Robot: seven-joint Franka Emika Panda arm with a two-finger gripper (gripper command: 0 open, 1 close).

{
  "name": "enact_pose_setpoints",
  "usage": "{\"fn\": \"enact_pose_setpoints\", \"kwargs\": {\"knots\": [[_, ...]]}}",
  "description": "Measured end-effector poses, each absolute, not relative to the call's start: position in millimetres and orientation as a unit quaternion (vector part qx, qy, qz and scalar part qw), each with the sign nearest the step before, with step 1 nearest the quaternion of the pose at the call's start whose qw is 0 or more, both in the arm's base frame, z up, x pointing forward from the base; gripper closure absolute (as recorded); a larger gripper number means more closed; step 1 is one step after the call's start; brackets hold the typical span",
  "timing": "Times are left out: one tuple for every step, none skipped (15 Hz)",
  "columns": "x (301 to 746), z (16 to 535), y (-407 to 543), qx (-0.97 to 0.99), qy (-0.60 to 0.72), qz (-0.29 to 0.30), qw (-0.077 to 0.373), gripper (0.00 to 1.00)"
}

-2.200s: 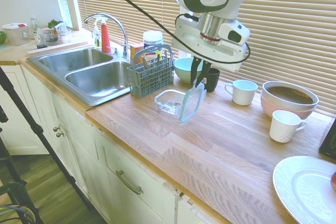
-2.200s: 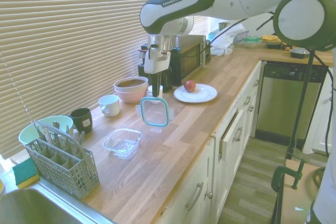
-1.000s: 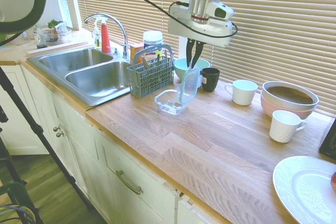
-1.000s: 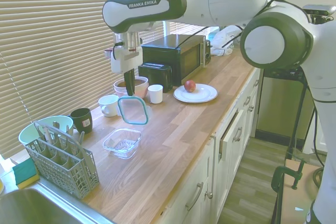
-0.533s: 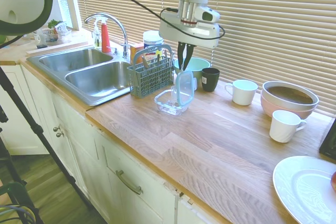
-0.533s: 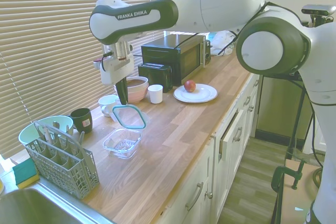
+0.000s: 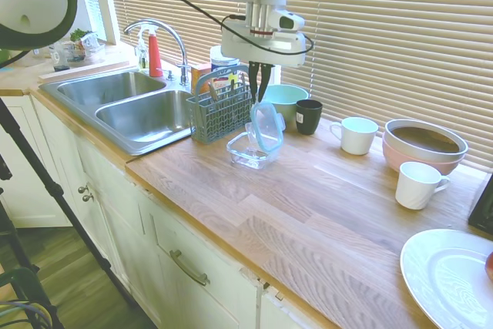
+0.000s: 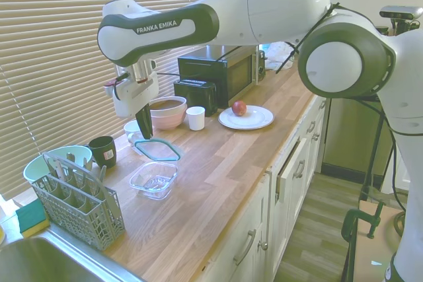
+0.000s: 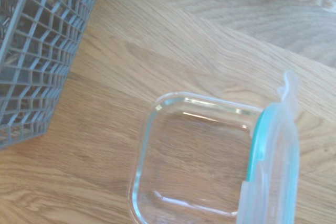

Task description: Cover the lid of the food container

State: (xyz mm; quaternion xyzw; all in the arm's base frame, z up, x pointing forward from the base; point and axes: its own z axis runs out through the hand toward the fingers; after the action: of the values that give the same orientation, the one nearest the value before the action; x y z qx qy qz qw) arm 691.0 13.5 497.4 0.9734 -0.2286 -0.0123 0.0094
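The clear food container [image 7: 248, 152] [image 8: 154, 179] [image 9: 194, 156] sits empty on the wooden counter, beside the grey cutlery basket. The teal-rimmed clear lid [image 7: 266, 126] [image 8: 156, 149] [image 9: 272, 171] hangs tilted just above the container's far edge, clear of it. My gripper [image 7: 257, 99] [image 8: 143, 133] is shut on the lid's upper edge, pointing down from above. In the wrist view the lid rises edge-on beside the open container.
A grey cutlery basket [image 7: 222, 110] [image 8: 74, 196] stands close to the container, by the sink [image 7: 131, 105]. Behind are a light green bowl [image 7: 284, 101], a dark cup [image 7: 309, 115], white mugs [image 7: 357, 134], a pink bowl [image 7: 424, 145] and a white plate [image 7: 452, 275].
The arm has carried the lid leftward across the counter from beside the container to over it. The lid has tipped from upright toward flat.
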Motion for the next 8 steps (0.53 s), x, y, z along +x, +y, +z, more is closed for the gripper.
{"fn": "enact_pose_setpoints", "kwargs": {"knots": [[690.8,493.9,22.0,0.974,-0.227,-0.012,0.013,1.00],[690.4,489.0,28.8,0.974,-0.225,-0.013,0.017,1.00],[690.0,483.8,34.6,0.974,-0.225,-0.015,0.020,1.00],[689.7,477.9,38.7,0.974,-0.225,-0.016,0.022,1.00],[689.7,471.6,42.7,0.974,-0.226,-0.016,0.023,1.00],[689.3,466.2,47.5,0.974,-0.225,-0.016,0.024,1.00],[688.6,461.0,54.0,0.974,-0.224,-0.016,0.028,1.00],[687.9,455.3,61.0,0.974,-0.223,-0.014,0.034,1.00]]}}
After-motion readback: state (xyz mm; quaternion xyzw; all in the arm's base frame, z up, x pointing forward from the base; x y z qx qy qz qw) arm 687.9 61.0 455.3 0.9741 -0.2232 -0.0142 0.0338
